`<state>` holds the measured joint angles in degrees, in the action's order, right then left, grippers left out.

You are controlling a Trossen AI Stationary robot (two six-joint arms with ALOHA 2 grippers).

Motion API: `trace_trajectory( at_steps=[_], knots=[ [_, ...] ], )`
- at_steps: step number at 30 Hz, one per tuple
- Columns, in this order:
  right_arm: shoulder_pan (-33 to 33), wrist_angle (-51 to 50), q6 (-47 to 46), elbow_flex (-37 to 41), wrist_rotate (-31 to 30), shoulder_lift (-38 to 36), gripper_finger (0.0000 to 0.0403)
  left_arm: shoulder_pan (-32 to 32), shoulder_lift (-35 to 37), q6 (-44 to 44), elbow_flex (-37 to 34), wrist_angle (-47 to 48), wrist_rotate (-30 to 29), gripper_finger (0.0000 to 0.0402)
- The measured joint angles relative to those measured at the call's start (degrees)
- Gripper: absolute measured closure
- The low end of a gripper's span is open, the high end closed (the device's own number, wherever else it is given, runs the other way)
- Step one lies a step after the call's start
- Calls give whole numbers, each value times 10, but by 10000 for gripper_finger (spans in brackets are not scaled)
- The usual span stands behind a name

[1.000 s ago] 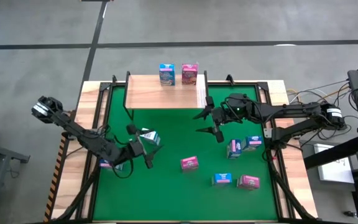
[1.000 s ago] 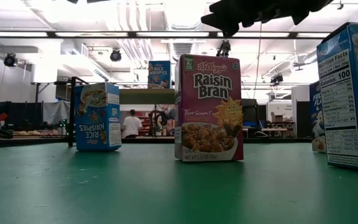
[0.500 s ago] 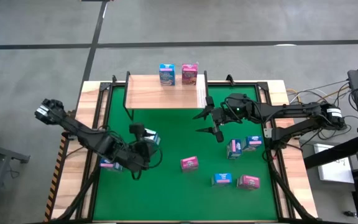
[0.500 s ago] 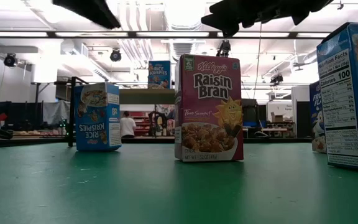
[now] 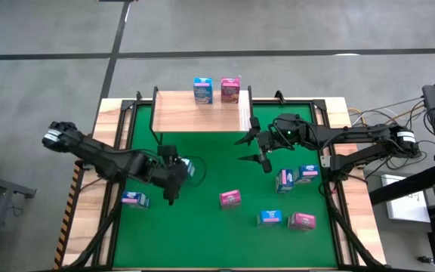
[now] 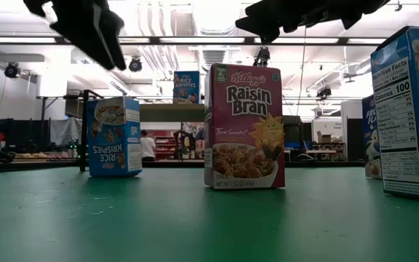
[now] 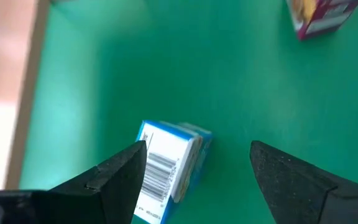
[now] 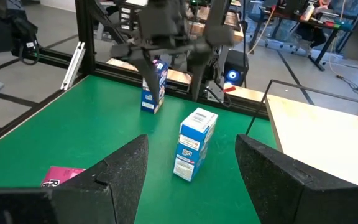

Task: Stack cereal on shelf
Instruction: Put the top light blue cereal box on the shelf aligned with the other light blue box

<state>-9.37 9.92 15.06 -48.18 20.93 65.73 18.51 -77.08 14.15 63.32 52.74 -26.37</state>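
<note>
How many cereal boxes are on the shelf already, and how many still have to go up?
Two boxes, a blue one and a pink one, already stand on the shelf. Nothing is in hand: the left gripper hovers open over a blue box on the green mat, and the right gripper waits open near the shelf. At least six boxes still sit on the mat.
</note>
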Motion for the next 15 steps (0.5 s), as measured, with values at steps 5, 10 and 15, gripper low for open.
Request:
trace_trajectory(
  at_steps=[5,10,15],
  knots=[
    [0,0,5,0,0,0,172,-48,0,-33,-15,1,34,132],
    [0,0,10,0,0,0,172,-84,0,-71,-16,0,60,132],
    [0,0,11,0,0,0,172,-115,0,-98,-20,0,95,132]
  ],
)
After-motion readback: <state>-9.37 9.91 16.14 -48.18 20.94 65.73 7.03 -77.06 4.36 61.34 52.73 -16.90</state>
